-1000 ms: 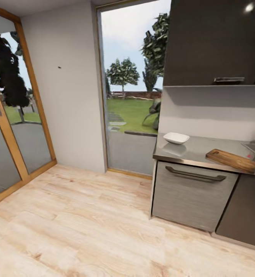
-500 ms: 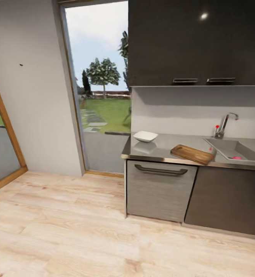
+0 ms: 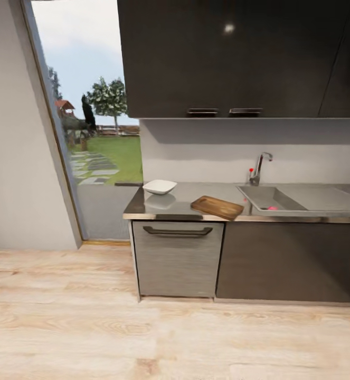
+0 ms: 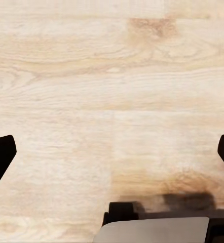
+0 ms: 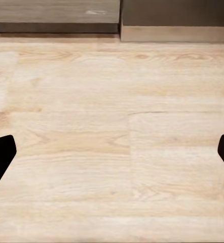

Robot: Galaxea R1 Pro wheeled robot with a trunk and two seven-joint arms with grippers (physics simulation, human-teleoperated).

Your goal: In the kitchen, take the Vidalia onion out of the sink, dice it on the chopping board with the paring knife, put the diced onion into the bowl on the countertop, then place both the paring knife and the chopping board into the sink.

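The countertop (image 3: pixel 196 207) spans dark cabinets (image 3: pixel 227 58) above light wood flooring (image 3: pixel 90 327). On it, the sink (image 3: pixel 270 198) lies just beside the chopping board (image 3: pixel 217 207), with a pink object (image 3: pixel 272 208) in its basin; the bowl (image 3: pixel 159 186) sits near the board's other side. The left gripper (image 4: pixel 112 157) and right gripper (image 5: pixel 112 157) hang over flooring, fingers spread wide, holding nothing.

My head swings right, so the whole view slides left: the glass door at the left drops out of sight, and the window (image 3: pixel 90 153) now sits at the left edge. The sink (image 3: pixel 270 199) and its tap (image 3: pixel 259 168) come fully into view, with the chopping board (image 3: pixel 217 207) and bowl (image 3: pixel 159 187) nearer the middle.
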